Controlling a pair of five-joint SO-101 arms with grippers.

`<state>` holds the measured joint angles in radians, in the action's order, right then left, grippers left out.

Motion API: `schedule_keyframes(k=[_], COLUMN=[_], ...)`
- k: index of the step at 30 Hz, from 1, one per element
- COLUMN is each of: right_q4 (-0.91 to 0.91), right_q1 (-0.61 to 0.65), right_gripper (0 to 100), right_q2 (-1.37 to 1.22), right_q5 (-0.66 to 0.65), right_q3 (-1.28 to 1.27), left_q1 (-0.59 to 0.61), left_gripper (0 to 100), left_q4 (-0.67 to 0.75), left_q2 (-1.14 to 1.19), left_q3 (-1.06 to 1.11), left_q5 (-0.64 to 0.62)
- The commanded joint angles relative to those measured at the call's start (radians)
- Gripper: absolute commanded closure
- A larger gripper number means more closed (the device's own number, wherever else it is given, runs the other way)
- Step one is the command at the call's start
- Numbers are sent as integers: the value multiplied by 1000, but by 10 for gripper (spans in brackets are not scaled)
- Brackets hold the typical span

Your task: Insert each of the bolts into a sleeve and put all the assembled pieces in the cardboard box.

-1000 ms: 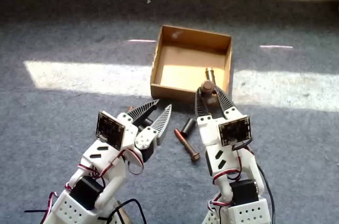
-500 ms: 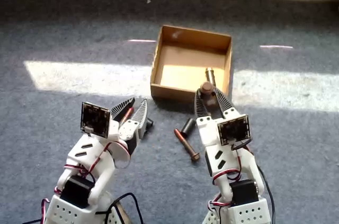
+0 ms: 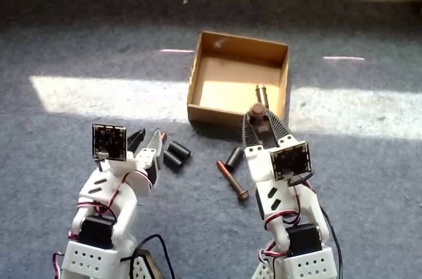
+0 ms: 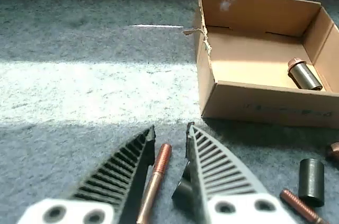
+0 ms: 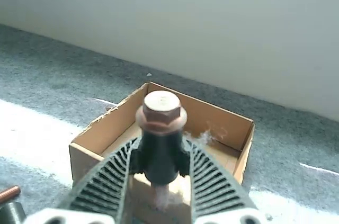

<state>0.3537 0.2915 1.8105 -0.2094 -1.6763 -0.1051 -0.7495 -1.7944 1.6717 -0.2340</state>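
1. Right gripper (image 3: 258, 119) clamped on the sleeved bolt (image 5: 160, 144) over the near wall of the cardboard box (image 3: 214, 116) — reach further in before you release.
2. Left gripper (image 4: 170, 127) spread, straddling a loose bolt (image 4: 156, 173) on the carpet (image 3: 66, 160) — centre, then close.

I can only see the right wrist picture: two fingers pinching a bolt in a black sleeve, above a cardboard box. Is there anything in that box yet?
Observer: Yes. Apart from the sleeved bolt your right gripper holds, the left wrist view shows one assembled piece lying inside the cardboard box, by a side wall.
Visitor: And the other arm?
Observer: The left gripper is open, low over the carpet, with a bare bolt lying between its fingers.
Visitor: Many parts left out?
Observer: The high view shows two loose sleeves beside that gripper, plus another sleeve and a second bolt on the carpet between the arms.
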Motion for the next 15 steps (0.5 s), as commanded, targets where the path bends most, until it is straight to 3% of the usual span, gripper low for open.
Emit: schedule_keyframes(k=[1, 10, 15], right_q4=[-1, -1, 73], right_q1=[-12, -67, -101], right_gripper=[993, 993, 993], right_q2=[25, 25, 25], right_q5=[5, 5, 5], right_q3=[-102, -101, -71], left_q1=[33, 153, 114], left_gripper=[880, 880, 880], left_q4=[0, -6, -75], left_q2=[-25, -22, -22], left_q3=[24, 24, 24], left_q5=[6, 5, 6])
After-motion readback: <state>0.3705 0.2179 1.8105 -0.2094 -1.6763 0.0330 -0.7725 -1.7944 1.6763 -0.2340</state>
